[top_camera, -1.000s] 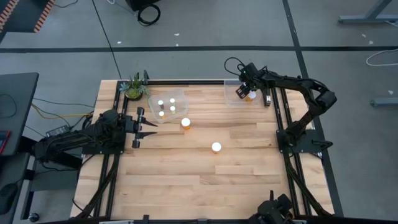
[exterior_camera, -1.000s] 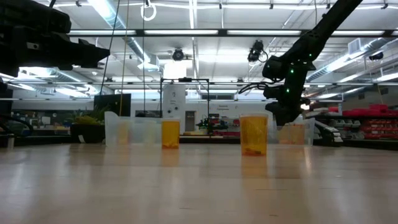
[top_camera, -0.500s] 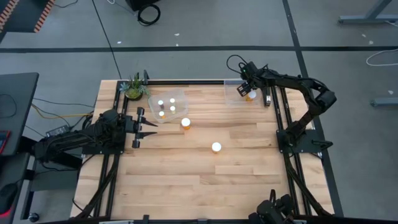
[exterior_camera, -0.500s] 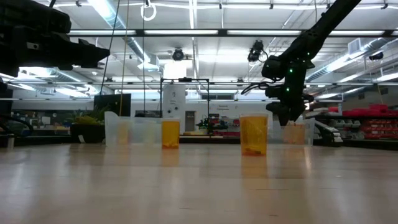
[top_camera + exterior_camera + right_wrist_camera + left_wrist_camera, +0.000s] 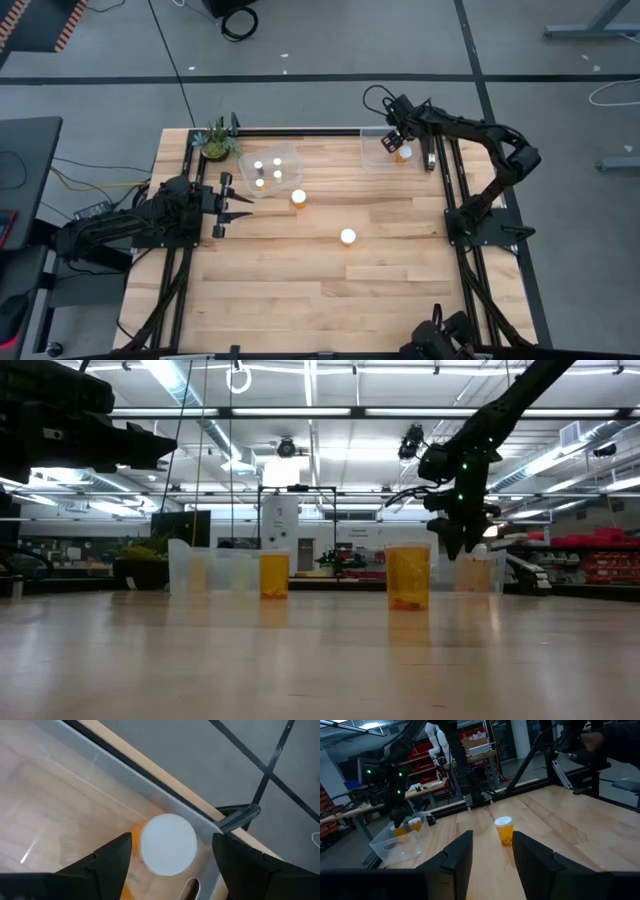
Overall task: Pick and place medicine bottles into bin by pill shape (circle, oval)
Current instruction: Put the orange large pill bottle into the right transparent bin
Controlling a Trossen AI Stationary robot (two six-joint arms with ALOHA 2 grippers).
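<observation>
Right gripper [image 5: 167,865] risen off bottle [image 5: 167,845]

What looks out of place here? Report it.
Nothing stands out. Two bottles stand upright on the table, unspilled. The right gripper is open above a bottle in the right bin; the left gripper waits by the left bin.

Four bottles [image 5: 266,171] in left bin [image 5: 287,153], one (upright) [image 5: 404,152] in right bin [image 5: 372,160]
</observation>
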